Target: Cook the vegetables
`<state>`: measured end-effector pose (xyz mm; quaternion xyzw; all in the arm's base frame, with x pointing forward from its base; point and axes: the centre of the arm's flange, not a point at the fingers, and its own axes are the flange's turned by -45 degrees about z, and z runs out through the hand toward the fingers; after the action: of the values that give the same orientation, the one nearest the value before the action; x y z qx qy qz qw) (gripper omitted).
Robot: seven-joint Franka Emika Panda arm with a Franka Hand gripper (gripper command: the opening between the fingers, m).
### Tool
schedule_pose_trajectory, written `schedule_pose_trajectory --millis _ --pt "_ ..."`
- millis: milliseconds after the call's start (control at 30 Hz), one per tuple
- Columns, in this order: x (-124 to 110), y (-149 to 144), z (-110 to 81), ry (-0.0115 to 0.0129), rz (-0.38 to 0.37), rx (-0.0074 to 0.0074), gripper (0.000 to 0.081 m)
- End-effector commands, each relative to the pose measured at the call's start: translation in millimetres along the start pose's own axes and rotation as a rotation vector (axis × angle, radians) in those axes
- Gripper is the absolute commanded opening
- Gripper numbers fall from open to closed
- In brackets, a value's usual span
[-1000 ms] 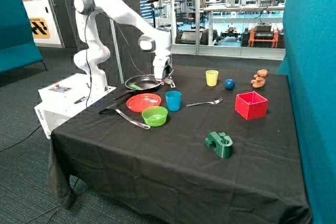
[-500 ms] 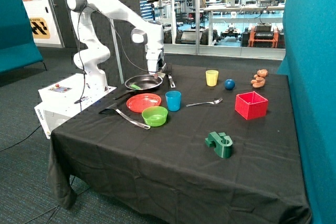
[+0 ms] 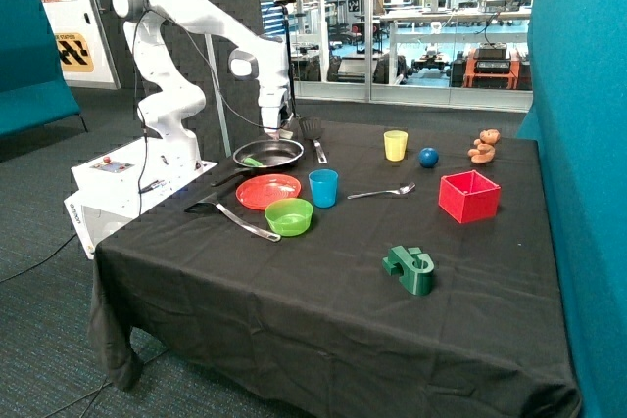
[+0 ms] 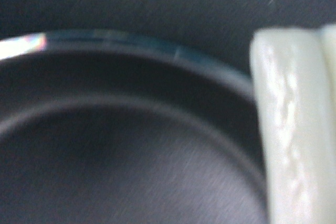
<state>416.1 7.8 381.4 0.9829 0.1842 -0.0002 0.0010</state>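
A black frying pan stands at the table's far corner, near the robot's base. The bright green vegetable lies inside it. My gripper hangs just above the pan's far rim, holding nothing. In the wrist view my pale whitish fingers fill one side, close to the camera, over the pan's rim and dark floor.
A black spatula lies beside the pan. In front of the pan are a red plate, a lime bowl, a blue cup, another spatula and a fork. Farther off are a yellow cup, blue ball, red box and dark green block.
The gripper rose from the table beside the spatula and moved across to above the pan's far rim, carrying nothing. The arm swung back toward the base.
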Motion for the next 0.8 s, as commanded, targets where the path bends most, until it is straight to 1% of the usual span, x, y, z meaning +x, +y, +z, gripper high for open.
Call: schedule_pose_trajectory --millis 0,67,300,400,567,767 --pt "-31 -29 2.0 0.0009 -0.079 0.0019 0.0" --pt "-36 -39 5.6 0.0009 -0.109 0.0019 0.0" --pt "-46 -61 16.7 0.001 -0.147 0.0018 0.0" --pt "-51 -70 25.9 0.001 -0.168 0.0018 0.0" --pt "-58 -78 42.2 0.001 -0.191 0.0018 0.0" --pt "-60 -76 61.1 0.001 -0.177 0.0018 0.0"
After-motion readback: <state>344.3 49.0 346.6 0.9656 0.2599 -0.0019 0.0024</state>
